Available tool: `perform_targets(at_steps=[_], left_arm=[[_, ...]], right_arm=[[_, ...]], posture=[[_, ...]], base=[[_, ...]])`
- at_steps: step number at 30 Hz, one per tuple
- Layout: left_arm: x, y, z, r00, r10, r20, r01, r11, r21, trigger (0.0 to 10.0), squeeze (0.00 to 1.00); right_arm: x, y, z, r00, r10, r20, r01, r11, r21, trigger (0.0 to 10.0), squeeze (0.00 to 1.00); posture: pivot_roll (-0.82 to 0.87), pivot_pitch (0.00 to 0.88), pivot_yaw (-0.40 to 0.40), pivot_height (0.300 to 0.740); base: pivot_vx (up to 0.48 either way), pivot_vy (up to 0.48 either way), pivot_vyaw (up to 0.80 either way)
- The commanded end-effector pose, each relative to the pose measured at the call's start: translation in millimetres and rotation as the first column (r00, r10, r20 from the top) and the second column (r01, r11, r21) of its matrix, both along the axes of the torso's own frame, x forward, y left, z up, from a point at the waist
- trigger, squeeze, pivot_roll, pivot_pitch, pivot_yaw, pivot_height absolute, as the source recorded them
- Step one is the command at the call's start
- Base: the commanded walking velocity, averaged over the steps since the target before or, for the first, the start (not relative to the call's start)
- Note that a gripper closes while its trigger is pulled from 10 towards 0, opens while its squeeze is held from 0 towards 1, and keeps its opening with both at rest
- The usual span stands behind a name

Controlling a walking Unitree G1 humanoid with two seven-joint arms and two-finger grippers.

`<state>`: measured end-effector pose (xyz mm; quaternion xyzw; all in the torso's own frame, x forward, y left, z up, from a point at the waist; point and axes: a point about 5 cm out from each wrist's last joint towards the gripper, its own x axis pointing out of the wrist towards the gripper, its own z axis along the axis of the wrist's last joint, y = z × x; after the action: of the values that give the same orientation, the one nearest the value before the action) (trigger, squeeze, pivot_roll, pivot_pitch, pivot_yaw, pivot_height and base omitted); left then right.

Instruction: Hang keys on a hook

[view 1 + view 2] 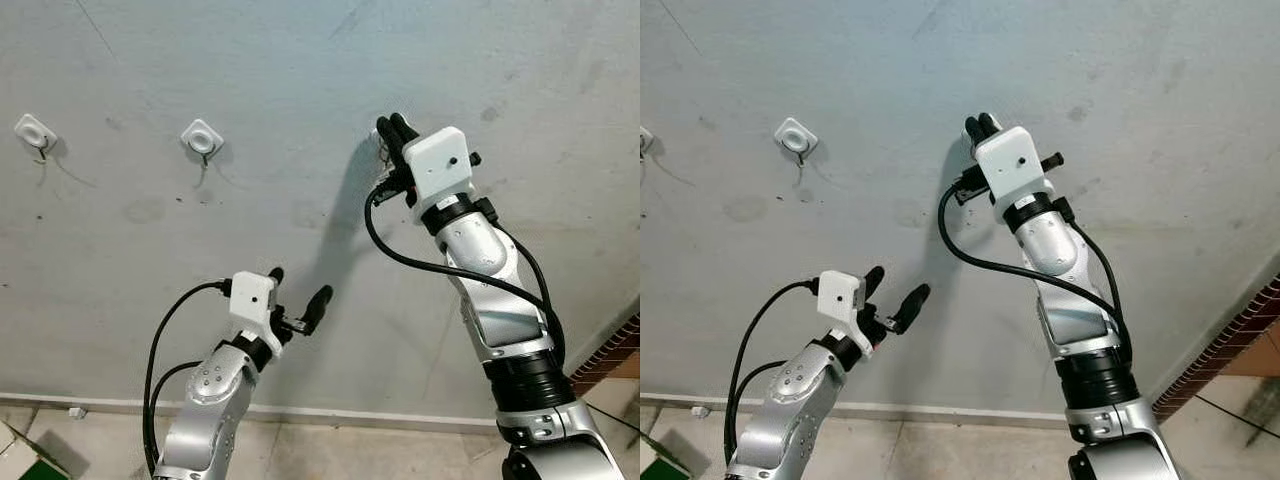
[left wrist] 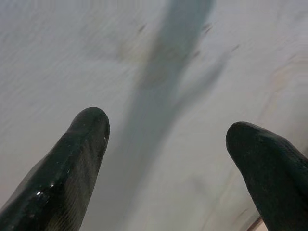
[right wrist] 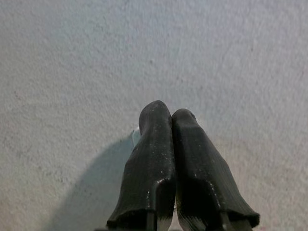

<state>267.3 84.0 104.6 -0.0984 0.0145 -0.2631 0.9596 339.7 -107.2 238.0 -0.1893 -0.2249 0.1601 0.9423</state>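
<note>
Pressing closed right end effector (image 1: 392,127) against wall (image 1: 300,60), hiding hook.

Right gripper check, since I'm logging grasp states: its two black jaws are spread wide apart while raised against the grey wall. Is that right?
Not quite. The right gripper is raised against the grey wall, but its jaws are pressed together, as the right wrist view shows.

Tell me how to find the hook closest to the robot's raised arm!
Look at the big grey wall. Three small white hooks are stuck on it, two of them up on the left. Pick the third hook, the one behind the raised right gripper; the farthest hook sits by the picture's left edge.
</note>
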Motion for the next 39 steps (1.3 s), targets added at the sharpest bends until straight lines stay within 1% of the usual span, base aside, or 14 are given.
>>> perform_targets(at_steps=[1,6,11,21,30,36,39], left_arm=[[3.4,-4.6,15,0.998,-0.023,0.053,0.024,1.0,-0.013,10.0,0.0],[4.9,-8.3,25,0.995,-0.038,0.091,0.039,0.999,-0.016,10.0,0.0],[6.0,-8.0,32,0.994,-0.034,0.105,0.036,0.999,-0.027,10.0,0.0],[7.4,-8.1,34,0.994,-0.029,0.107,0.032,0.999,-0.032,10.0,0.0],[7.6,-7.6,32,0.995,-0.022,0.093,0.025,0.999,-0.033,10.0,0.0],[8.9,-6.9,31,0.996,-0.017,0.084,0.02,0.999,-0.033,10.0,0.0],[8.8,-6.8,30,0.997,-0.016,0.08,0.019,0.999,-0.032,10.0,0.0]], right_arm=[[0.3,-1.8,0,1.0,-0.012,0.007,0.012,1.0,0.011,10.0,0.0],[1.0,-2.6,-1,1.0,-0.016,0.003,0.016,1.0,0.009,10.0,0.0],[1.6,-5.2,-3,1.0,-0.03,-0.007,0.03,0.999,0.022,10.0,0.0],[-0.1,-6.0,-8,0.999,-0.029,-0.025,0.03,0.999,0.012,10.0,0.0],[-10.3,-1.8,-18,0.998,0.021,-0.06,-0.02,1.0,0.013,10.0,0.0],[-18.2,6.2,-22,0.992,0.093,-0.082,-0.093,0.996,0.008,10.0,0.0],[-20.2,7.5,-25,0.99,0.104,-0.093,-0.105,0.995,0.001,10.0,0.0]], posture=[[-0.05,0.0,0.049,0.74],[-0.06,0.0,0.05,0.74],[-0.06,0.0,0.049,0.74],[-0.06,0.0,0.049,0.74],[-0.06,0.0,0.05,0.74],[-0.07,0.0,0.052,0.74],[-0.07,0.0,0.052,0.74]], base=[[0.0,0.0,0.0],[0.0,0.0,0.0],[0.0,0.0,0.0],[0.0,0.0,0.0],[0.0,0.0,0.0],[0.0,0.0,0.0],[0.0,0.0,0.0]])
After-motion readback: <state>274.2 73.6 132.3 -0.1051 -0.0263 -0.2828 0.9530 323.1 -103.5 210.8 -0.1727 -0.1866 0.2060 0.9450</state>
